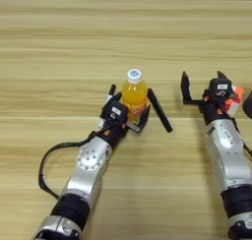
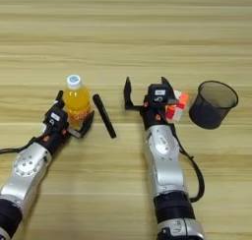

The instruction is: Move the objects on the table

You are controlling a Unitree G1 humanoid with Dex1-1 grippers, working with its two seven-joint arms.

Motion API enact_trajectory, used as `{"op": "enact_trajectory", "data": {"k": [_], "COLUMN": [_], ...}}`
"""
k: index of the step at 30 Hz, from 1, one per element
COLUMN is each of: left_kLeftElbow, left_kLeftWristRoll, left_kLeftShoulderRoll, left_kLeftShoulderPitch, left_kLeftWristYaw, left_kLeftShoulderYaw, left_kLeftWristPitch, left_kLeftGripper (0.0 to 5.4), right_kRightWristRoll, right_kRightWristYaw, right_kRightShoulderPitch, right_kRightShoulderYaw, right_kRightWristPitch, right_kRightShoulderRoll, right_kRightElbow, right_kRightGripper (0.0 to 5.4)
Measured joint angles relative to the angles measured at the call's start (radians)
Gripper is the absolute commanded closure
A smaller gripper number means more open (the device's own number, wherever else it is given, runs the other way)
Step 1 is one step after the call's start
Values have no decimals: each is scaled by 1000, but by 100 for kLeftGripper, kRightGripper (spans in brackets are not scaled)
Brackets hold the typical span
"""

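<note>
A small orange-juice bottle (image 1: 134, 92) with a white cap stands upright near the table's middle. My left gripper (image 1: 128, 105) is open around it, one finger (image 1: 112, 91) at the bottle's left and the other (image 1: 143, 121) at its lower right. The all-black marker (image 1: 160, 110) lies slanted just right of the bottle. My right gripper (image 2: 145, 85) stands open over bare wood, right of the marker. The multicoloured puzzle cube (image 2: 178, 105) sits right behind that gripper's wrist, partly hidden. The white marker shows partly behind my left gripper.
A black mesh cup (image 2: 214, 105) stands upright to the right of the cube. The wooden table (image 1: 123, 32) stretches bare across the far half. A black cable (image 1: 47, 165) loops beside my left forearm.
</note>
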Motion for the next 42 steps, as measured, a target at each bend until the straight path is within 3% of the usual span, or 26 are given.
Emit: {"op": "enact_trajectory", "data": {"k": [11,22,32,37,42], "left_kLeftElbow": [-81,-257,-330,-309,-287], "left_kLeftWristRoll": [0,-3,-41,-43,-44], "left_kLeftShoulderRoll": [7,37,73,110,122], "left_kLeftShoulderPitch": [11,54,77,79,86], "left_kLeftWristYaw": [3,12,35,62,84], "left_kLeftShoulderYaw": [12,49,139,200,245], "left_kLeftWristPitch": [10,90,129,129,123], "left_kLeftGripper": [197,200,200,200,200], "right_kRightWristRoll": [-1,-2,-4,-4,-4], "right_kRightWristYaw": [0,0,0,-1,-1], "right_kRightShoulderPitch": [0,0,0,0,0], "right_kRightShoulderYaw": [2,4,4,4,3], "right_kRightWristPitch": [0,0,0,0,0], "right_kRightShoulderRoll": [1,4,5,6,4], "right_kRightElbow": [0,0,0,0,0], "right_kRightGripper": [0,0,0,0,0]}}
